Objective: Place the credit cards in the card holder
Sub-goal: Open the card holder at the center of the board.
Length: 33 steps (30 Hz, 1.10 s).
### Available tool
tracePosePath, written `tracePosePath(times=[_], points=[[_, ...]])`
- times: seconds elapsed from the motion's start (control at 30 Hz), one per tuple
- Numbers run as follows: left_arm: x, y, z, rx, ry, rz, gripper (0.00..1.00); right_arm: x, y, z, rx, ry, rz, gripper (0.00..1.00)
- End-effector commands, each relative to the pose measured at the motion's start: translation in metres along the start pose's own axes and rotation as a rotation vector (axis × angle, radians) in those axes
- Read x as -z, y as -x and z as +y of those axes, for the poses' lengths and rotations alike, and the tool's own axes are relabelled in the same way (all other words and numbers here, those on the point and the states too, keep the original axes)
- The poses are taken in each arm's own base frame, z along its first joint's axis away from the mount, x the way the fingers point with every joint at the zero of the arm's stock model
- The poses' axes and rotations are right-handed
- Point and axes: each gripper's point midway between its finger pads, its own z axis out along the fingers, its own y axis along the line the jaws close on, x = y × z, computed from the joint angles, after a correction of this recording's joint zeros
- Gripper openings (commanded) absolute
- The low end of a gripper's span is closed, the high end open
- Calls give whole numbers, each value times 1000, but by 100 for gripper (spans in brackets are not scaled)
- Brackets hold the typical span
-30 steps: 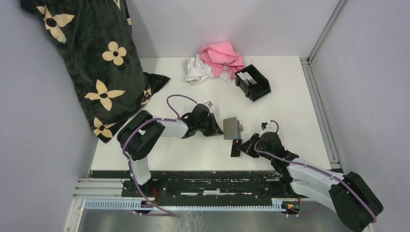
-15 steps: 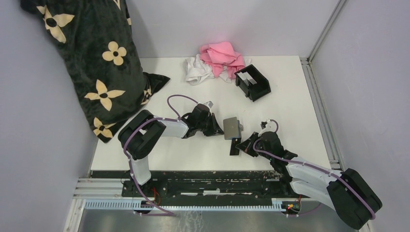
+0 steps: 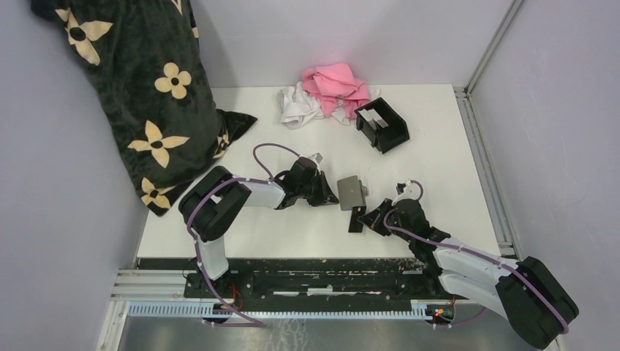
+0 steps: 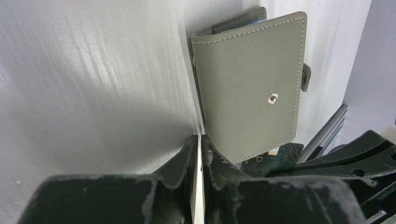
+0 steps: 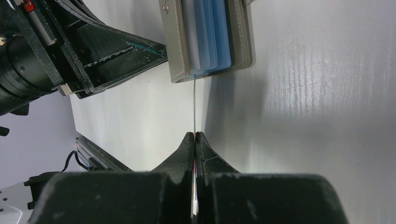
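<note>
The black open-topped card holder [image 3: 382, 124] stands at the back of the table, far from both grippers. My left gripper [image 3: 327, 191] [image 4: 201, 136] is shut against the spine of a grey snap wallet [image 3: 352, 192] [image 4: 250, 88], which lies on the table. Light blue credit cards [image 5: 212, 32] show in the wallet's [image 5: 175, 42] open side. My right gripper [image 3: 369, 218] [image 5: 194, 134] is shut on a dark credit card [image 3: 357, 219] [image 5: 194, 102], seen edge-on. Its far edge meets the wallet's opening. That card [image 4: 275, 156] also shows below the wallet in the left wrist view.
A pink cloth [image 3: 336, 86] and a white cloth [image 3: 298, 107] lie at the back of the table, left of the card holder. A black flowered pillow [image 3: 139, 88] leans in the left corner. Metal rails [image 3: 482, 146] run along the table's right edge.
My right gripper and its card have edged slightly toward the wallet. The left gripper and the wallet have barely moved.
</note>
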Motion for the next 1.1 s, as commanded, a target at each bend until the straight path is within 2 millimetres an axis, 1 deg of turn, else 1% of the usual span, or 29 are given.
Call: tracePosePath(times=[0.0, 0.47, 0.87, 1.07], points=[[-6, -16, 29, -48, 92, 48, 14, -1, 16, 16, 15, 39, -63, 1], [-8, -15, 28, -48, 93, 50, 14, -6, 20, 10, 27, 24, -97, 1], [-12, -13, 31, -56, 109, 58, 14, -9, 30, 11, 68, 9, -132, 1], [-14, -11, 30, -59, 113, 59, 14, -10, 35, 16, 99, 6, -142, 1]])
